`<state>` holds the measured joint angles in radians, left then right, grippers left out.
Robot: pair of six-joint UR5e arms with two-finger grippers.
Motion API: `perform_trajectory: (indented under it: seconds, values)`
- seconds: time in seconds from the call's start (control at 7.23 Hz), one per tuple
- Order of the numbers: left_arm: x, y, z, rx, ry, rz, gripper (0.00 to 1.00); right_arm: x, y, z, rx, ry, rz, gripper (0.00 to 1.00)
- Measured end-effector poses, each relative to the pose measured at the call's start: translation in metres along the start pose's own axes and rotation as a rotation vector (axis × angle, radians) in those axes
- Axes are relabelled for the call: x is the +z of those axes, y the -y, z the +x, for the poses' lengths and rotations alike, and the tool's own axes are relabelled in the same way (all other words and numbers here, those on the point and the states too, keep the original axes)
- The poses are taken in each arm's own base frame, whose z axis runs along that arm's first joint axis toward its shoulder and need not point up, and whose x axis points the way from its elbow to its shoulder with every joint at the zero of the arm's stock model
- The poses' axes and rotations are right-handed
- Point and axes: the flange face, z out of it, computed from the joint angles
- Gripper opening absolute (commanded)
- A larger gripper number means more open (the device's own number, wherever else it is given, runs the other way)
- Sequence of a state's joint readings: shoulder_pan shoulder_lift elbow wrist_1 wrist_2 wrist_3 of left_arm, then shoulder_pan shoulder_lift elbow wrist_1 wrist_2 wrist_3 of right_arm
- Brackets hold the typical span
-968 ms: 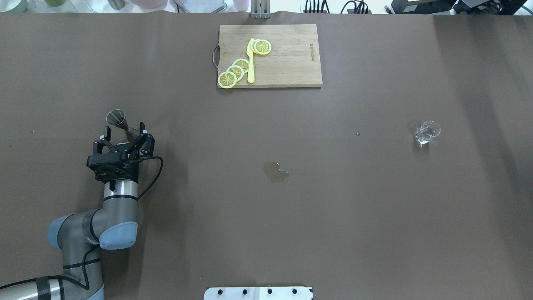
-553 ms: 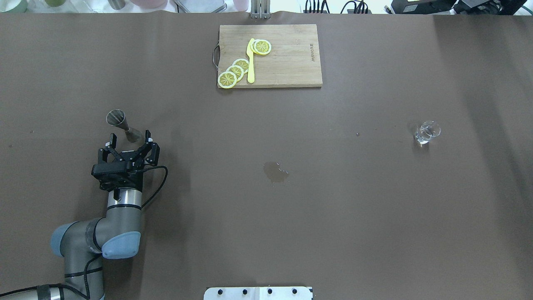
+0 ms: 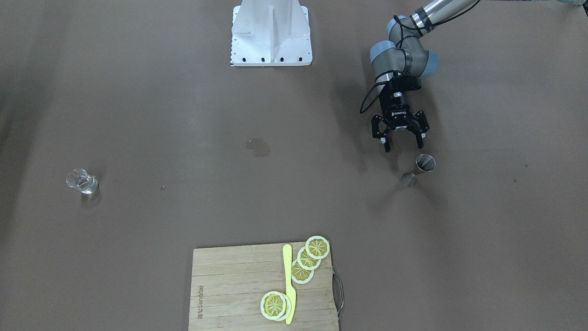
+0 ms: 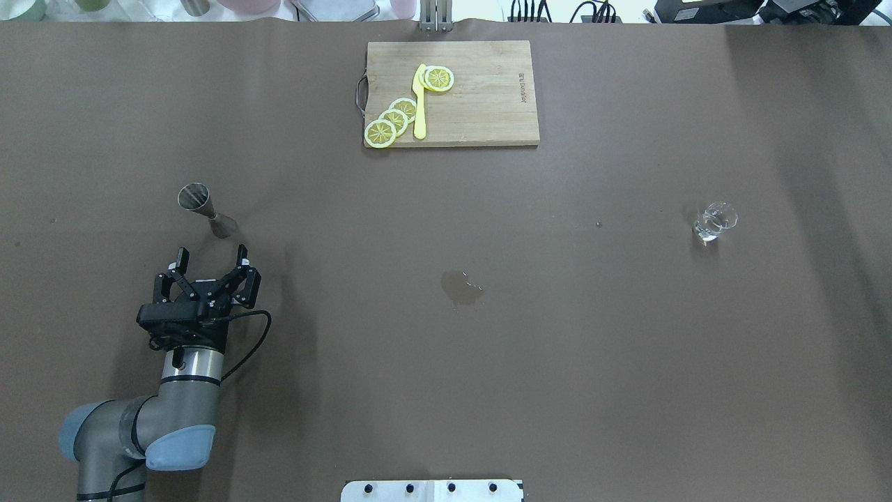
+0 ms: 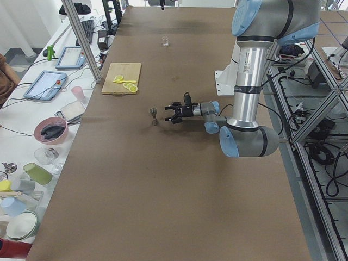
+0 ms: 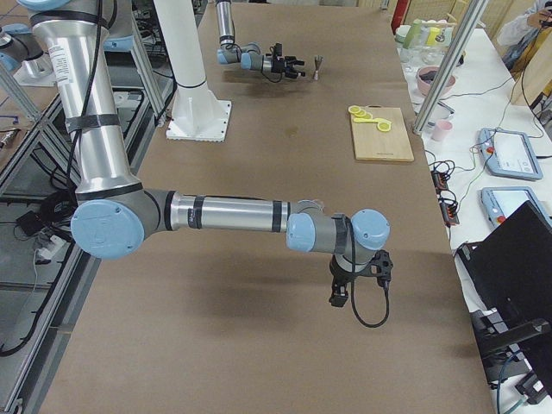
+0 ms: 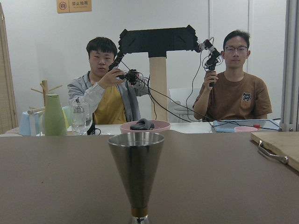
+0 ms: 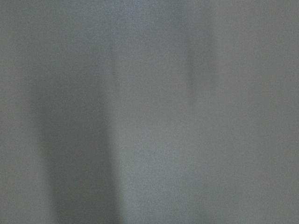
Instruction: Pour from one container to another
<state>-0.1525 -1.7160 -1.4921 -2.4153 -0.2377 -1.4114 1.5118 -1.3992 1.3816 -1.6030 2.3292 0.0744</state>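
The steel jigger (image 4: 205, 209) stands upright on the brown table at the left, also seen in the front view (image 3: 420, 168) and at the lower middle of the left wrist view (image 7: 136, 172). My left gripper (image 4: 212, 252) is fully open on the near side of it, apart from it, with nothing between its fingers (image 3: 387, 146). The small clear glass (image 4: 714, 221) stands alone far to the right (image 3: 82, 180). My right gripper (image 6: 360, 280) shows in the exterior right view and at the top edge of the left view, low over the table's end. It is open. The right wrist view is a grey blur.
A wooden cutting board (image 4: 481, 97) with lemon slices (image 4: 394, 120) and a yellow knife (image 4: 419, 104) lies at the far middle. A wet patch (image 4: 461, 287) marks the table's centre. The robot's base plate (image 4: 432, 491) sits at the near edge.
My left gripper has drawn back from the jigger toward the robot's side, staying open. The jigger stays standing where it was. The glass has not moved.
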Motion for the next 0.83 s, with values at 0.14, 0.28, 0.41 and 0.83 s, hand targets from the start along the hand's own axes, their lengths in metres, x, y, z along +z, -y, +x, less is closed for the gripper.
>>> perform_trajectory:
  seconds: [0.14,0.28,0.41,0.83]
  values:
    - [-0.01,0.006,-0.007,-0.002,-0.012,-0.005,0.99,-0.001,-0.003,0.0,-0.002,-0.001,0.003,1.0]
    - [-0.022,0.014,-0.013,-0.006,-0.025,-0.007,0.99,-0.001,-0.005,0.001,-0.002,-0.001,0.004,1.0]
    - [-0.033,0.023,-0.021,-0.009,-0.037,-0.003,0.99,-0.001,-0.006,0.001,-0.001,-0.002,0.004,1.0]
    - [-0.067,0.074,-0.048,0.019,-0.078,-0.016,0.99,-0.002,-0.006,0.002,-0.002,-0.001,0.007,1.0]
